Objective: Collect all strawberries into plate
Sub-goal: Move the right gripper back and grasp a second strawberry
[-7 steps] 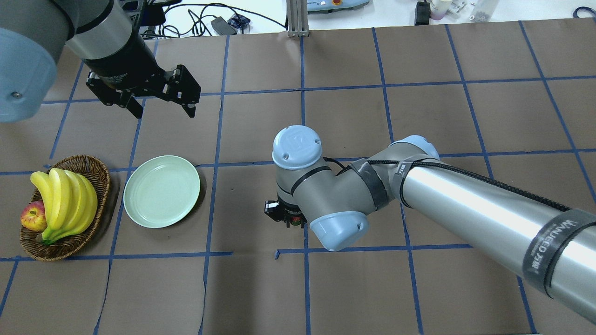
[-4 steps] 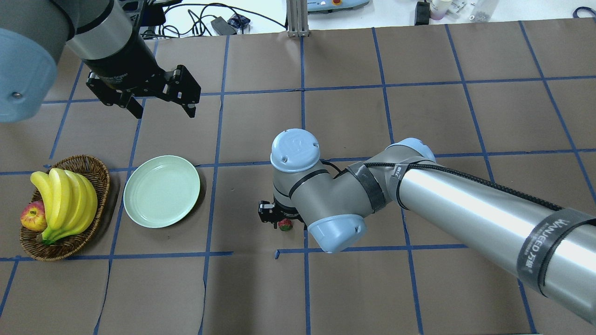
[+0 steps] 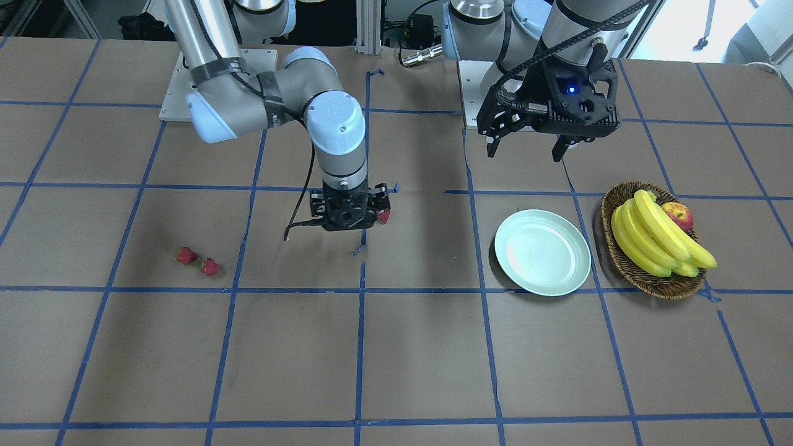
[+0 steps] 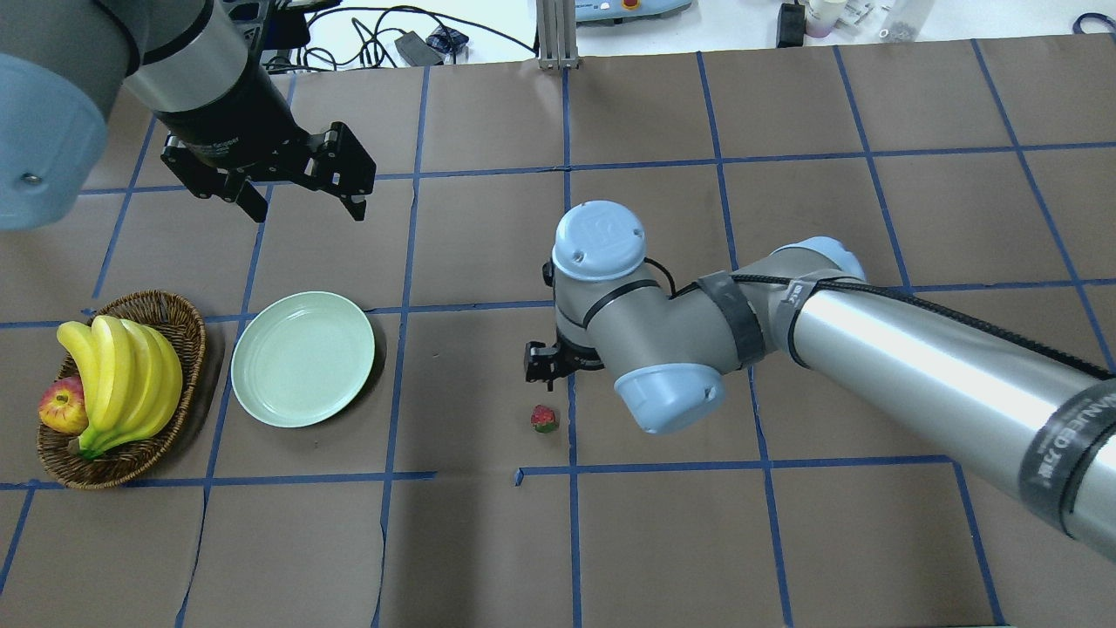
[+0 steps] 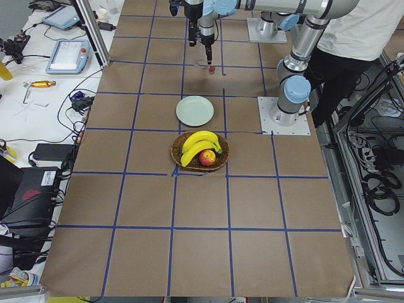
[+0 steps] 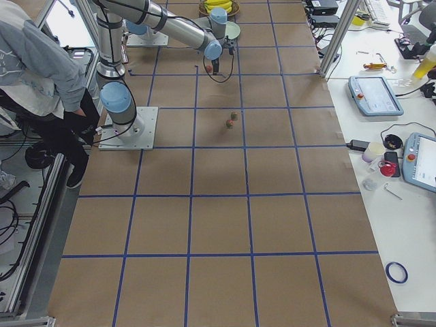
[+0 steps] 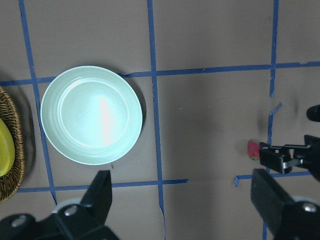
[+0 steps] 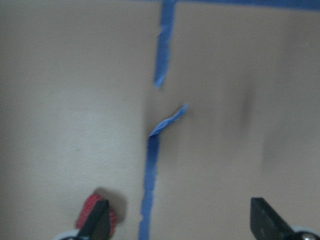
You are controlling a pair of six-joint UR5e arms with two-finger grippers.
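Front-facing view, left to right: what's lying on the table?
left strawberry → second strawberry → third strawberry → plate → basket

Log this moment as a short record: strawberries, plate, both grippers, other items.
plate: empty
first strawberry: on the table beside the right gripper, not held
second strawberry, third strawberry: side by side on the table, far from the plate
right gripper: fingers open, empty
left gripper: fingers open, empty, hovering beyond the plate
basket: holds bananas and an apple
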